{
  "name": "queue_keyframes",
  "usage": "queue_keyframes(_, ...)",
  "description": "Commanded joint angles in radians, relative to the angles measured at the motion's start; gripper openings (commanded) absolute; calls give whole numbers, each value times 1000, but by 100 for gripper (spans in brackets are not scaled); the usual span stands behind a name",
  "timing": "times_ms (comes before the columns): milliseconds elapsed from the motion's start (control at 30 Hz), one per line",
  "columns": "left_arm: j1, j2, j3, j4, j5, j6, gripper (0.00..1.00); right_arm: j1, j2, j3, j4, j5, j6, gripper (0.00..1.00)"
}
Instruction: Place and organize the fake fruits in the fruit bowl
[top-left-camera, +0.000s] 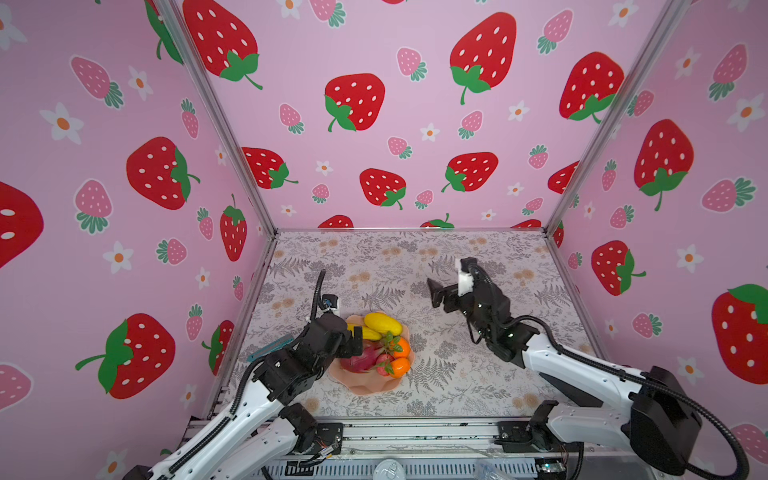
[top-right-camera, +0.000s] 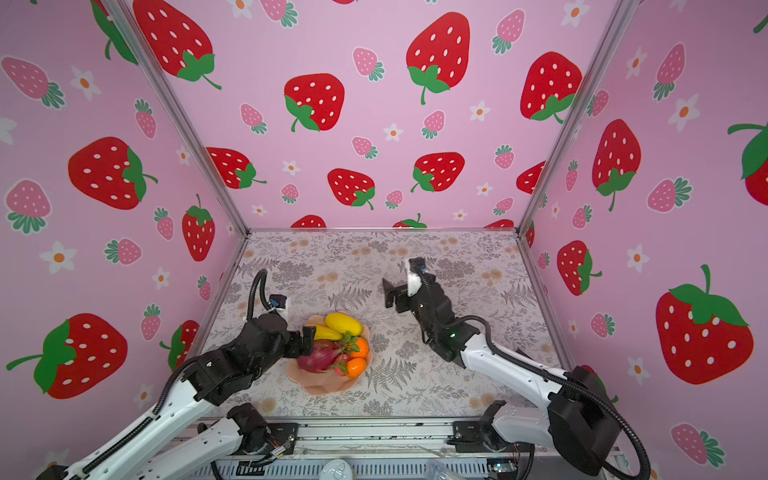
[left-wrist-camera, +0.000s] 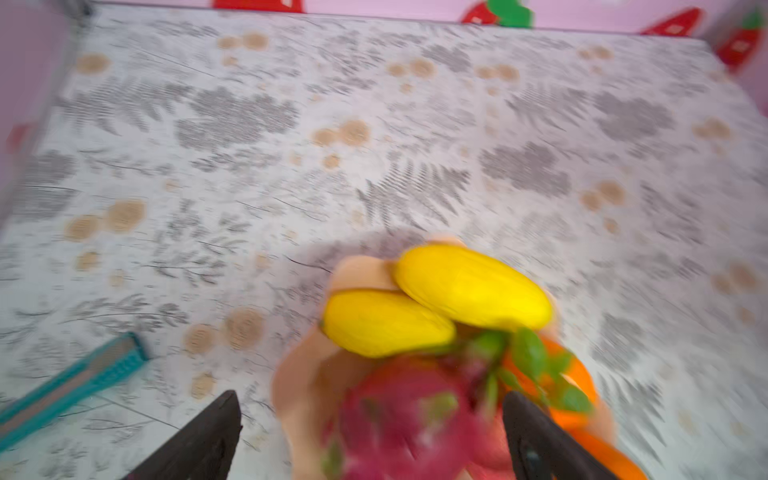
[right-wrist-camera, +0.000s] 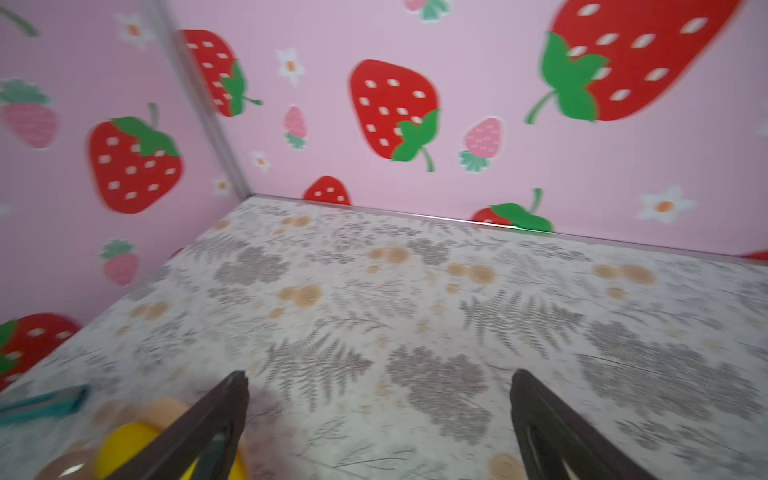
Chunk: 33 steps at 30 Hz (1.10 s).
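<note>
In both top views the fake fruits lie in the peach-pink fruit bowl (top-left-camera: 365, 387) (top-right-camera: 321, 388) near the table's front left. Two yellow fruits (top-left-camera: 383, 323) (left-wrist-camera: 469, 286) lie at its far side. The magenta dragon fruit (top-left-camera: 360, 360) (left-wrist-camera: 399, 415) is in the middle, and the two leafy oranges (top-left-camera: 400, 357) (top-right-camera: 358, 357) are on the right with a small red-pink fruit (top-left-camera: 384, 362) beside them. My left gripper (top-left-camera: 353, 344) (left-wrist-camera: 372, 397) hovers open over the dragon fruit, its jaws wide on either side. My right gripper (top-left-camera: 435, 293) (right-wrist-camera: 378, 374) is open and empty, raised right of and behind the bowl.
A flat teal strip (top-left-camera: 270, 348) (left-wrist-camera: 70, 386) lies on the fern-print table (top-left-camera: 457, 257) by the left wall, left of the bowl. Pink strawberry-print walls close in the left, back and right sides. Both wrist views are blurred.
</note>
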Motion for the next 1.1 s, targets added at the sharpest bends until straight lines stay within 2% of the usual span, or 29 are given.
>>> queue_keyframes(0, 211, 61, -69, 216, -219, 37, 99, -196, -59, -86, -99, -75, 12, 99)
queue_keyframes(67, 327, 101, -161, 387, -254, 85, 99, -372, -67, -151, -45, -108, 3, 99)
queue_keyframes(133, 398, 155, -220, 506, -262, 80, 99, -500, -42, -215, 55, -101, -4, 99)
queue_keyframes(200, 419, 247, -300, 735, -291, 180, 99, -570, 23, -270, 189, -93, -59, 99)
queue_keyframes(233, 425, 312, -335, 902, -300, 253, 99, -584, 78, -289, 273, -88, -107, 99)
queue_keyframes(267, 431, 378, -354, 1026, -276, 332, 99, -602, 128, -243, 252, -108, -131, 99)
queue_keyframes(333, 461, 493, -366, 1217, -187, 411, 99, -607, 212, -198, 282, -122, -211, 99)
queue_keyframes(400, 486, 534, -364, 1294, -58, 417, 99, -604, 266, -231, 407, -102, -299, 99)
queue_keyframes(433, 512, 550, -385, 1373, 31, 400, 99, -608, 289, -281, 532, -106, -321, 99)
queue_keyframes(467, 551, 568, -400, 1422, 130, 362, 99, -627, 306, -348, 657, -154, -316, 99)
queue_keyframes(533, 590, 694, -422, 1573, 219, 342, 99, -639, 357, -446, 875, -165, -302, 99)
queue_keyframes(567, 591, 793, -423, 1710, 250, 366, 99, -642, 381, -463, 921, -155, -291, 99)
queue_keyframes(600, 586, 811, -404, 1712, 290, 394, 99, -644, 381, -460, 922, -157, -291, 99)
queue_keyframes(633, 578, 751, -334, 1469, 290, 398, 99, -643, 369, -452, 884, -183, -305, 99)
queue_keyframes(667, 575, 755, -287, 1384, 219, 374, 99, -641, 373, -448, 876, -198, -317, 99)
queue_keyframes(733, 550, 773, -293, 1427, 129, 367, 99, -641, 381, -430, 860, -212, -323, 99)
queue_keyframes(767, 546, 766, -276, 1381, 138, 370, 99, -641, 375, -426, 839, -213, -324, 99)
queue_keyframes(1067, 553, 770, -285, 1404, 145, 367, 99, -641, 377, -429, 849, -213, -324, 99)
